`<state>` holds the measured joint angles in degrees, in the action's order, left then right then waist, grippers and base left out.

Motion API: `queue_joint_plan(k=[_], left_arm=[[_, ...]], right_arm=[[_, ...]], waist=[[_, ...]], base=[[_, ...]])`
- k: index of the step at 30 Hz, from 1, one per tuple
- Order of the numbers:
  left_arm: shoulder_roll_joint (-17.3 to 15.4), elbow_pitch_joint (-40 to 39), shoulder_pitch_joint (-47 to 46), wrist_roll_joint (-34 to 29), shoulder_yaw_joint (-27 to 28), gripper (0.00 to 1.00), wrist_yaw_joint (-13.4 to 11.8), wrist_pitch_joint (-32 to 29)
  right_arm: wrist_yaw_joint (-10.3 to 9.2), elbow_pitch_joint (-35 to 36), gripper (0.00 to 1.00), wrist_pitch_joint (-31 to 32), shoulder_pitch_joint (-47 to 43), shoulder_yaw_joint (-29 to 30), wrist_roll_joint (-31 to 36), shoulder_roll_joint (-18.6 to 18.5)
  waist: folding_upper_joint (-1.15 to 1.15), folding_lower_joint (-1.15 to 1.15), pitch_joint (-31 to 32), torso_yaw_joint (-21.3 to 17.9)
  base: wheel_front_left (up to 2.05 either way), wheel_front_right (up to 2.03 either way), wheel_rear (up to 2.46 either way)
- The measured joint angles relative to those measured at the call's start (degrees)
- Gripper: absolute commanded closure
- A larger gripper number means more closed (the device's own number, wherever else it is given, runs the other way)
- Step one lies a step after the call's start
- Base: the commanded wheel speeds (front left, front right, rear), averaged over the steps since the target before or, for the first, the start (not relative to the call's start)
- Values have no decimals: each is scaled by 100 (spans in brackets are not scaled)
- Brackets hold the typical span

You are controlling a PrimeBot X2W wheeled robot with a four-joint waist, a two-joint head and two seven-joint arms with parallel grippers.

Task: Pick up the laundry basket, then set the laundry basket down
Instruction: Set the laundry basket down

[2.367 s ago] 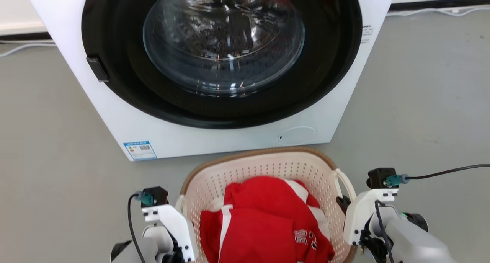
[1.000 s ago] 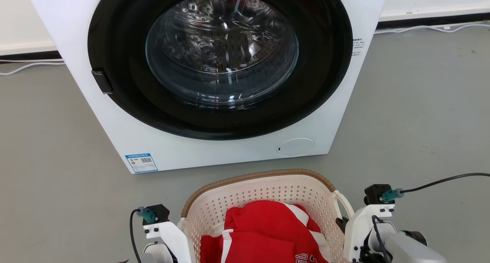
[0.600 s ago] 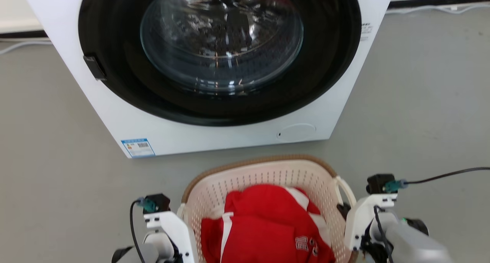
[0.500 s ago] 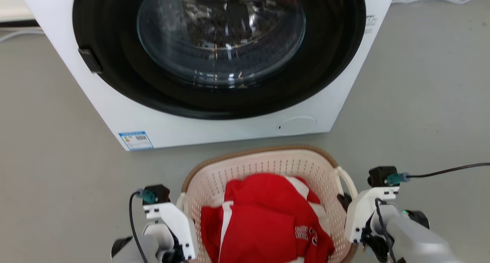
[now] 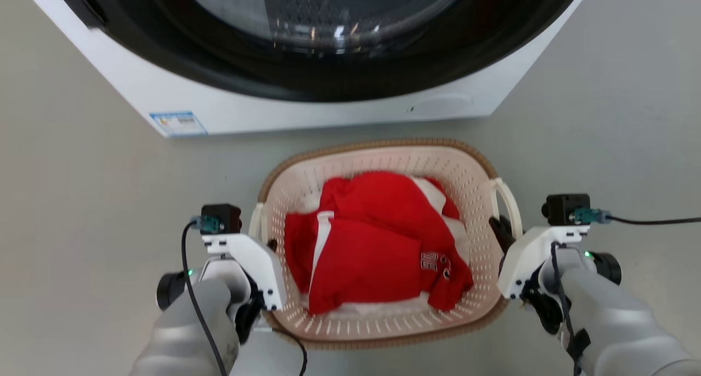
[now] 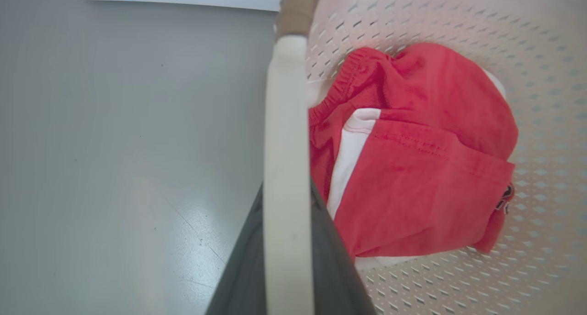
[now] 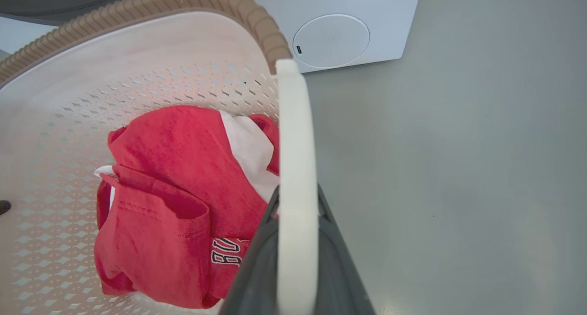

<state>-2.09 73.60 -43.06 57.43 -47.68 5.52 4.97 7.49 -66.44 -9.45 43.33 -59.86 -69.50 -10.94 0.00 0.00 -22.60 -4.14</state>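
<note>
- L fingers [image 6: 335,269]: closed hard onto the L handle [image 6: 286,145] of the laundry basket [image 6: 527,76]. One dark finger sits each side of the white loop, which fills the gap btwn them.
- R fingers [image 7: 341,278]: same story. They're clamped on the R handle [image 7: 297,145], w/ the loop running straight up btwn the two dark fingers.
- Head view: my white wrist brackets sit tight vs. the basket's two short ends, L at lower left, R at lower right. Each carries a black camera block w/ a teal plug.
- Basket sits centred btwn my arms, upright & roughly level, brown woven-look rim [image 5: 378,144] all round. It's near the front of the washing machine [image 5: 306,110] but not touching; a strip of grey floor [image 5: 82,201] shows btwn them.
- Can't tell if the basket's base is on the floor or just off it.
- Inside: a red garment [image 5: 372,239] w/ white panels lies heaped mid-basket, w/ some lettering on its R side.
- Washer: white front, dark door ring, glass window. There's a blue-edged label [image 5: 178,123] at its lower L corner & a round cover [image 7: 331,41] at lower R.
- A black cable [image 5: 651,221] runs from the R wrist plug off to the R edge.
</note>
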Motion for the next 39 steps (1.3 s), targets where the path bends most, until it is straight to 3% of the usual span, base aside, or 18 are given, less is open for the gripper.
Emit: queue_joint_plan(k=[19,27,32,39], left_arm=[[26,45,-1016,-149,-36,100,-349,690],[47,43,-1185,-148,-34,100,-410,778],[69,42,-1314,-148,-42,100,-602,831],[75,38,-1397,-144,-70,100,-602,873]], right_arm=[[0,403,100,-468,702,43,-75,-260],[0,600,100,-469,748,422,160,-357],[0,680,100,-474,749,664,401,-386],[0,719,100,-475,749,873,571,-375]], waist=[[0,0,-1726,248],[0,0,-2108,369],[0,0,-2351,463],[0,0,-2540,530]], base=[[0,0,0],[0,0,0],[0,0,0],[0,0,0]])
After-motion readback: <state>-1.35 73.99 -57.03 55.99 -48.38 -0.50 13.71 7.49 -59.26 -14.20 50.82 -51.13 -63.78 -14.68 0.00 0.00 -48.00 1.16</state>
